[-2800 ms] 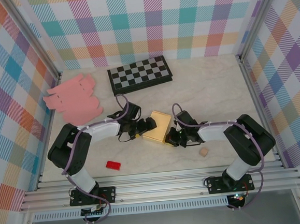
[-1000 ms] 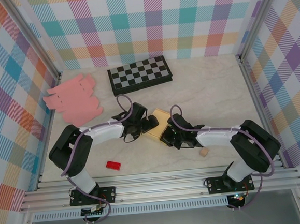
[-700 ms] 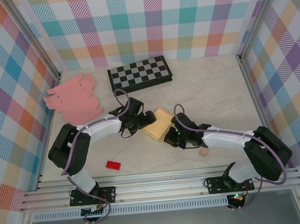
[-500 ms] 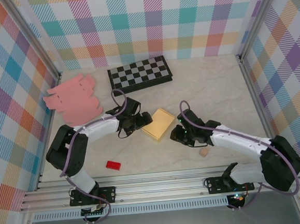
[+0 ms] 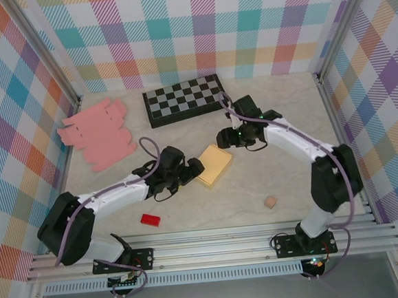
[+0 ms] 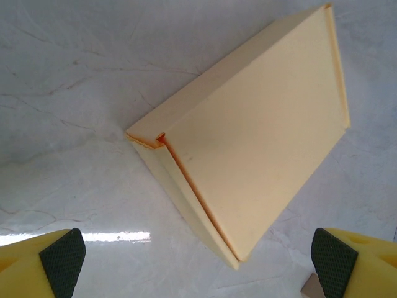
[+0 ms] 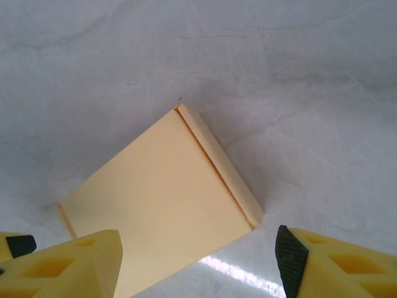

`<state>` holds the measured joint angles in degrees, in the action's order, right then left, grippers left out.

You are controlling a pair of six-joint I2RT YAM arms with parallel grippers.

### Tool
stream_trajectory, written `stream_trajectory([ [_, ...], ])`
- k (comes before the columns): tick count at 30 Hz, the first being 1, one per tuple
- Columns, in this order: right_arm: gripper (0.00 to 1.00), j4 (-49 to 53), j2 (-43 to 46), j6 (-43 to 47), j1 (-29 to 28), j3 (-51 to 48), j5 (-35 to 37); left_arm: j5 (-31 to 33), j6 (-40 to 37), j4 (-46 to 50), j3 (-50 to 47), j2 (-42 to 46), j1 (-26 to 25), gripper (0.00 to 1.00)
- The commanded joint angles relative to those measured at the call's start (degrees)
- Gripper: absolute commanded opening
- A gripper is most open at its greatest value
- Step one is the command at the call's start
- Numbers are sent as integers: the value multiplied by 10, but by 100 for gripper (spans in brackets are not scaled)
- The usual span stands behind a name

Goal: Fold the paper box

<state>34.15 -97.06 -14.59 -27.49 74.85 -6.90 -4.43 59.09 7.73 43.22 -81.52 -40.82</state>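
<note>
Looking down from the top camera, noted the yellow paper box (image 5: 214, 166) lying flat and closed about the middle of the table (image 5: 286, 114), one corner turned toward the far edge. Found the left gripper (image 5: 196, 167) low at the box's left side, claw released, nothing in it. Could not tell from above whether a fingertip touched the cardboard. Checked the left wrist view: dark pads (image 6: 62, 261) set far apart at the bottom corners, with the box ahead of them and a thin orange seam along its folded side. Found the right gripper (image 5: 224, 137) just beyond the box's far corner, also released. Saw in the right wrist view yellow fingers (image 7: 68, 264) parted, with the box lower left between them and clear of both. Logged also:
- a chessboard (image 5: 185, 99) by the far edge
- pink cut-out sheets (image 5: 100, 132) toward the far-left corner
- a red block (image 5: 149, 220) by the near edge, left
- a small wooden cube (image 5: 271, 202) by the near edge, right of centre
</note>
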Motion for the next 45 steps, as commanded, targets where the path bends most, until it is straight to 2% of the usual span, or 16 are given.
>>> stream_trajectory([
  [1, 69, 11, -43, 82, 8, 34, -62, 6, 45, -91, -6, -35, -9, 96],
  [7, 69, 2, -109, 104, 15, 47, -106, 9, 58, -142, 0, -88, -15, 94],
  [22, 66, -27, -147, 101, 14, 19, -124, 22, 23, -112, 70, -164, -15, 86],
  [35, 54, -54, -107, 64, 34, 0, -146, 13, 0, -88, 155, -211, -15, 77],
  [45, 54, -69, -56, 19, 98, 1, -136, -3, -58, -36, 320, -289, -12, 76],
])
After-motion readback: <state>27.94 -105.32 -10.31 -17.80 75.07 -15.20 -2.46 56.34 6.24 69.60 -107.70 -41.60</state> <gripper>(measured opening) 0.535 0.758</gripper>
